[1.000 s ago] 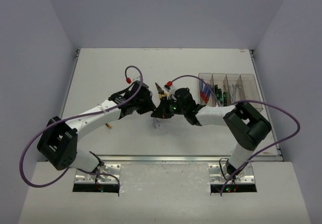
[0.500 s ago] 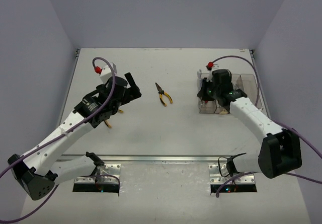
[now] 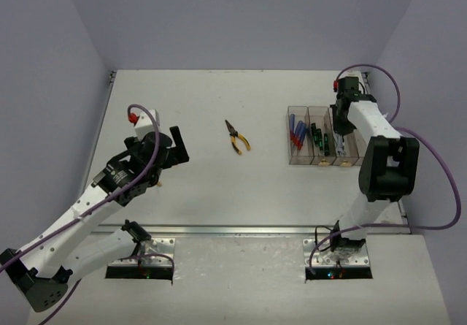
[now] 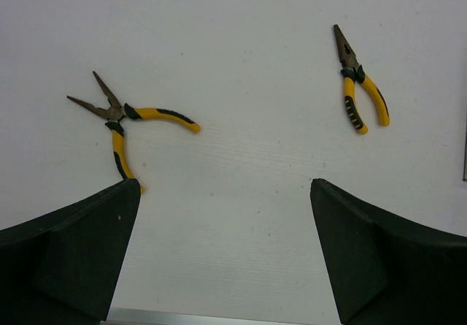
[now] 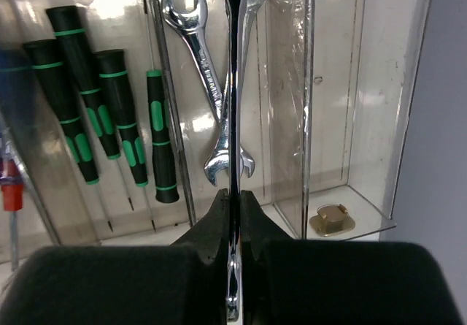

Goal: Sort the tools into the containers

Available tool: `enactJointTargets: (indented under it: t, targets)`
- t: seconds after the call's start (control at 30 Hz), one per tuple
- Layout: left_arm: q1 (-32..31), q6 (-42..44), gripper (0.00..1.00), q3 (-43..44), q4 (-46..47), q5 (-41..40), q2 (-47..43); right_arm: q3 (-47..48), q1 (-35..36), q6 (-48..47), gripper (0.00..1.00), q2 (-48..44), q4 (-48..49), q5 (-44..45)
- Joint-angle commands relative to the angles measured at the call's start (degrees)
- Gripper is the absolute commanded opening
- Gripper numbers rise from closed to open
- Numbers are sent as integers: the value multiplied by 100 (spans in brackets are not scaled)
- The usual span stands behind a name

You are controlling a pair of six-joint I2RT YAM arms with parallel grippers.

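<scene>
My right gripper (image 5: 233, 197) is shut on a silver wrench (image 5: 233, 84), held edge-on above the containers (image 3: 299, 163). Below it, the third bin holds crossed wrenches (image 5: 208, 77). The bin to its left holds green/black screwdrivers (image 5: 109, 113), and a blue, red-tipped one (image 5: 7, 186) shows at the far left. Over the table's left side my left gripper (image 4: 226, 186) hangs open with nothing between its fingers. One yellow-handled pair of pliers (image 4: 124, 120) lies spread open just beyond it, and a closed pair (image 4: 361, 95) lies farther right, mid-table (image 3: 236, 136).
The rightmost bin (image 5: 365, 84) is empty, with a small brass fitting (image 5: 332, 220) on its front. The right arm (image 3: 383, 157) reaches along the table's right edge. The table's metal front rail (image 3: 241, 230) runs below the left arm (image 3: 95, 201).
Both arms left the table's middle. The left gripper opened and drew back left, leaving pliers on the table. The right gripper swung over the bins with the wrench.
</scene>
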Motion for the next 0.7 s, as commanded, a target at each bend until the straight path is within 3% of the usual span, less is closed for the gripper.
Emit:
enactJointTargets:
  t: [0.0,0.07,0.17,0.27,0.33,0.47,0.53,0.57,0.6,0.63,0.67]
  targets:
    - [24,153,100,-60,236,-22,-294,575,-16,-142,16,313,-184,555]
    - [19,158,100,-73,253,-20,-281,706,-8,6,49,374,-301,525]
    - [24,91,100,-51,195,-91,-151,754,18,98,58,285,-428,530]
    - [28,-118,100,6,28,-227,128,695,193,248,85,-131,-417,637]
    - [24,-342,100,41,-59,-222,343,587,458,396,88,-480,-357,613]
    - [27,-898,100,137,-251,-289,719,221,1971,650,99,-1040,130,1031]
    - [24,-1005,100,257,-341,-313,819,-36,2630,892,99,-1135,574,750]
    - [26,-984,100,325,-378,-315,826,-360,2745,1098,99,-1186,935,-23]
    - [32,-906,100,431,-419,-301,825,-685,2785,1269,99,-1228,1523,-1928]
    - [25,-821,100,525,-435,-293,818,-804,2770,1278,99,-1113,2058,-2838]
    - [24,-710,100,533,-437,-293,793,-807,2777,1208,99,-1103,2108,-2923]
